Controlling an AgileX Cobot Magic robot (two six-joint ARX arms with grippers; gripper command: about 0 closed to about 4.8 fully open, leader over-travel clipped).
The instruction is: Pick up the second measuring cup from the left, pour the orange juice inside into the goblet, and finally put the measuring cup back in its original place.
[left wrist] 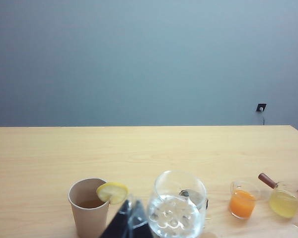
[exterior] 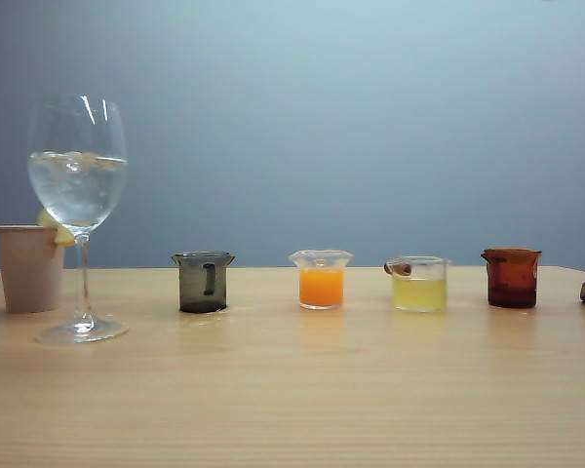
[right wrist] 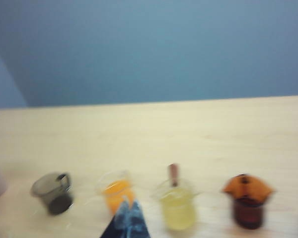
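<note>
risks are read from left to right across the worktop. a beige paper cup with a lemon slice stands just beside the goblet, which is tall, thin-stemmed and already holds clear liquid; it could be tipped by a careless sweep of the left end effector, seen low in the left wrist view just in front of it, with its opening not tellable. a smoky grey cup comes next, then the second measuring cup from the left, holding the orange juice, apart from both neighbours. the right end effector is seen closed and empty just before it; unless it is opened first, the cup would be pushed and juice spilled. the pale yellow cup and brown cup could be mistaken or knocked.
</note>
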